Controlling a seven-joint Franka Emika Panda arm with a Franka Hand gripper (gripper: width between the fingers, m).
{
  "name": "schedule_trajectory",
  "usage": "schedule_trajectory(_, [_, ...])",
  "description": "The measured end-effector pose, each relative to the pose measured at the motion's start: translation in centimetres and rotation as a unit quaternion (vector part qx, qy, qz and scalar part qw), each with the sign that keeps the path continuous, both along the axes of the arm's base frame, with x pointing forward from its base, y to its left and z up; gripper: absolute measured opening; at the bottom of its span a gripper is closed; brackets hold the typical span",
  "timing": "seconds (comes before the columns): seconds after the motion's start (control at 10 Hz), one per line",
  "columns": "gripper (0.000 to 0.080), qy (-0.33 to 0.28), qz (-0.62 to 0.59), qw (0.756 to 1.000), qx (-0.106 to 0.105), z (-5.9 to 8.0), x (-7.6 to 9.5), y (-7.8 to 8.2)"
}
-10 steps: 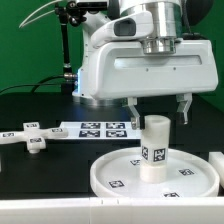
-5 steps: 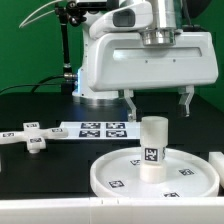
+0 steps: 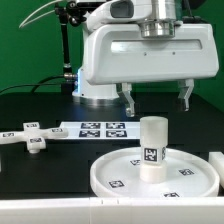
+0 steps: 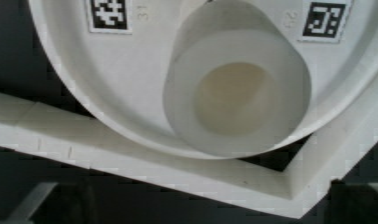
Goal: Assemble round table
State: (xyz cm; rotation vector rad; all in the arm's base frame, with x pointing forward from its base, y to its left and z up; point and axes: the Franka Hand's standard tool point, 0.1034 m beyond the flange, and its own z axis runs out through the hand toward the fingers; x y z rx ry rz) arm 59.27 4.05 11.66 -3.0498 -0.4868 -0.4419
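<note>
The round table's large rimmed disc (image 3: 108, 176) lies flat at the front of the black table. On its middle the short cylinder leg (image 3: 152, 148) stands upright, a square tag on its side. My gripper (image 3: 156, 97) hangs open above the leg, clear of its top, with one finger on each side and nothing between them. The cross-shaped base (image 3: 30, 138) lies apart at the exterior view's left. From the wrist view I look straight down on the leg's top (image 4: 236, 92) and on the disc (image 4: 141, 70) with its tags; my fingertips are lost in the dark there.
The marker board (image 3: 95, 128) lies flat behind the disc. A white angled fence (image 4: 159, 160) hugs the disc's edge, and a bit of it shows at the exterior view's right (image 3: 219, 160). A black stand (image 3: 66, 50) rises at the back.
My gripper has opened off the leg and risen straight up; its fingers now hang above the leg's top. The leg stays standing on the disc.
</note>
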Motion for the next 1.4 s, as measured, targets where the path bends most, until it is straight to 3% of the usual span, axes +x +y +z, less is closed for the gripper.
schedule_trajectory(0.3, [0.0649, 0.018, 0.0, 1.0, -0.002, -0.9, -0.5, -0.6])
schedule_trajectory(0.4, [0.0649, 0.065, -0.003, 0.998, 0.001, -1.5, -1.5, -0.1])
schedule_trajectory(0.6, [0.0649, 0.106, 0.001, 0.994, 0.002, -2.1, -1.6, 0.1])
schedule_trajectory(0.9, [0.0649, 0.185, 0.003, 0.983, 0.004, -2.2, -2.2, 1.0])
schedule_trajectory(1.4, [0.0649, 0.165, 0.014, 0.986, 0.002, -2.8, -1.6, 0.3])
